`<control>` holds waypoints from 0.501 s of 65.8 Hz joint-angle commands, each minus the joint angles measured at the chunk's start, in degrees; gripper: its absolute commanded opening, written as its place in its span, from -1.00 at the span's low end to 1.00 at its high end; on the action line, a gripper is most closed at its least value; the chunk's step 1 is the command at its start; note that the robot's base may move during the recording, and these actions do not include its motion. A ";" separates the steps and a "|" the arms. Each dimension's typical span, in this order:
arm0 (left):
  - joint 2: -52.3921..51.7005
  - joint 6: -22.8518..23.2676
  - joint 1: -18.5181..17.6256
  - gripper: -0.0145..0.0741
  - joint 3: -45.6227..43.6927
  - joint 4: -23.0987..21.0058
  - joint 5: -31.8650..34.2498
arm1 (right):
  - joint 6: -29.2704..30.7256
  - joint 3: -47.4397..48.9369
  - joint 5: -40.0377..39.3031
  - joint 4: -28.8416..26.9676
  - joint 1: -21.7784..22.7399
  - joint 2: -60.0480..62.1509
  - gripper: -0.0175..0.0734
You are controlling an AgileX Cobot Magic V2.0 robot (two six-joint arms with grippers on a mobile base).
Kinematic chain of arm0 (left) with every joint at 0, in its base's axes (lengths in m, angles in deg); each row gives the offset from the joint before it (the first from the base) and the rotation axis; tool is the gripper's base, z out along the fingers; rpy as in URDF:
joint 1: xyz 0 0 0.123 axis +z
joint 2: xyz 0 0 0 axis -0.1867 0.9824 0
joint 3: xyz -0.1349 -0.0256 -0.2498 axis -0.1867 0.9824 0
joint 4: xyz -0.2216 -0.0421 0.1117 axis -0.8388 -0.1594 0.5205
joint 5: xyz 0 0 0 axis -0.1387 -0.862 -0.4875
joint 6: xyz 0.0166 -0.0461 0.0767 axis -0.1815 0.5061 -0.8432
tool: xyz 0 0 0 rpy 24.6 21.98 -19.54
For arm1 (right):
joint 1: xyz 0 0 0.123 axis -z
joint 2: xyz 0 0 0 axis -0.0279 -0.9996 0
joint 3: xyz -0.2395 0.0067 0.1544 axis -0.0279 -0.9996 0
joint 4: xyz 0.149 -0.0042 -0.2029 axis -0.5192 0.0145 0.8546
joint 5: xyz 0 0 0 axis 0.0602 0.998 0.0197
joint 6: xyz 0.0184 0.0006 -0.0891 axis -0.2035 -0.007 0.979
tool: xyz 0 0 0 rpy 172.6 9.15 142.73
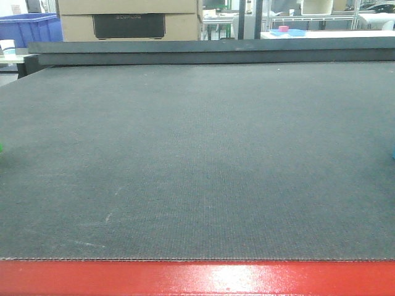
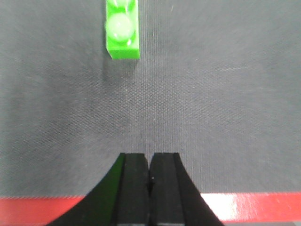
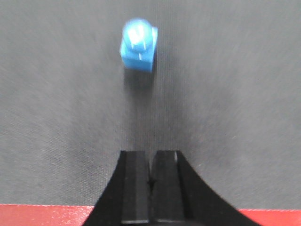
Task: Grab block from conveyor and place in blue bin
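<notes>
Dark grey woven conveyor (image 1: pixel 197 154) with red frame edge (image 1: pixel 197 277), green block (image 2: pixel 122 30) on belt ahead of left claw (image 2: pixel 149 188), fingers pressed together, empty, blue block (image 3: pixel 138 44), blurred, possibly single-stud, ahead of right claw (image 3: pixel 150 188), likewise closed, blue bin (image 1: pixel 28 28) beyond belt's far left.

The left gripper (image 2: pixel 149 157) is matte black. Its two fingers (image 2: pixel 135 188) are flat bars with square tips. Only a thin dark seam runs between the jaws, with a small notch along it. Outward from the jaws, each finger widens in a smooth curve toward its base, and one outer flank shows a green tint. The right gripper (image 3: pixel 151 157) has the same black shape, with a thin bright line near one tip.
</notes>
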 commanded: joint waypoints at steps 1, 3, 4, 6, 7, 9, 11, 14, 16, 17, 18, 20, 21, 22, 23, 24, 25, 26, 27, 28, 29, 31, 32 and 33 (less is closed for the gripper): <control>2.12 0.04 0.23 -0.92 -0.87 -2.90 1.58 | -1.43 3.34 0.76 0.40 0.34 -5.20 -0.94; 2.61 0.04 0.23 -0.92 -0.98 -3.56 1.88 | -1.68 4.55 0.76 0.40 0.34 -7.45 -0.88; 2.83 0.04 0.23 -0.92 -0.98 -3.84 2.01 | -1.68 5.17 0.76 0.51 0.34 -8.33 -0.85; 3.05 0.04 0.23 -0.92 -0.98 -4.10 2.47 | -1.68 6.47 0.76 0.51 0.34 -9.64 -0.75; 3.21 0.04 0.23 -0.92 -0.98 -4.22 2.47 | -1.68 7.15 0.76 0.51 0.34 -10.92 -0.70; 3.48 0.04 0.23 -0.92 -0.98 -4.37 2.71 | -1.83 8.58 0.91 0.51 0.34 -12.16 -0.60; 3.60 0.04 0.23 -0.92 -0.98 -4.50 2.71 | -2.47 10.01 1.13 0.51 0.34 -13.79 -0.42; 3.60 0.04 0.23 -0.92 -0.98 -4.50 2.71 | -2.77 12.01 1.19 0.51 0.34 -16.45 -0.21; 3.60 0.04 0.23 -0.92 -0.98 -4.50 2.71 | -2.91 13.16 0.95 0.51 0.34 -17.53 -0.08; 3.60 0.04 0.23 -0.92 -0.98 -4.50 2.71 | -3.10 13.69 0.79 0.51 0.34 -18.59 -0.02; 3.60 0.04 0.23 -0.92 -0.98 -4.50 2.71 | -3.25 13.94 0.58 0.51 0.34 -18.94 0.01; 3.60 0.04 0.23 -0.92 -0.98 -4.50 2.71 | -3.22 15.12 0.27 0.37 0.34 -20.30 0.11; 3.60 0.04 0.23 -0.92 -0.98 -4.50 2.71 | -3.22 15.54 0.13 0.29 0.34 -20.97 0.14; 3.60 0.04 0.23 -0.92 -0.98 -4.50 2.71 | -3.22 15.90 -0.02 0.22 0.34 -21.95 0.16; 3.60 0.04 0.23 -0.92 -0.98 -4.50 2.71 | -3.22 16.18 -0.24 0.22 0.34 -22.58 0.17; 3.60 0.04 0.23 -0.92 -0.98 -4.50 2.71 | -3.22 16.46 -0.50 0.22 0.34 -23.20 0.18; 3.60 0.04 0.23 -0.92 -0.98 -4.50 2.71 | -3.22 16.60 -0.89 0.22 0.34 -24.12 0.18; 3.60 0.04 0.23 -0.92 -0.98 -4.50 2.71 | -3.22 16.67 -1.28 0.22 0.34 -24.70 0.18; 3.58 0.04 0.23 -0.92 -0.98 -4.67 2.71 | -3.22 16.67 -1.71 0.22 0.34 -24.98 0.18; 3.58 0.04 0.23 -0.92 -0.98 -4.75 2.71 | -3.22 16.67 -2.11 0.22 0.34 -25.56 0.18; 3.58 0.04 0.23 -0.92 -0.98 -4.75 2.71 | -3.22 16.67 -2.41 0.22 0.34 -26.43 0.18; 3.58 0.04 0.23 -0.92 -0.98 -5.00 2.71 | -3.22 16.67 -2.92 0.22 0.34 -27.64 0.18; 3.58 0.04 0.23 -0.92 -0.98 -5.00 2.71 | -3.22 16.67 -3.21 0.22 0.34 -28.22 0.18; 3.58 0.04 0.23 -0.92 -0.98 -5.28 2.71 | -3.22 16.67 -3.45 0.22 0.34 -28.77 0.18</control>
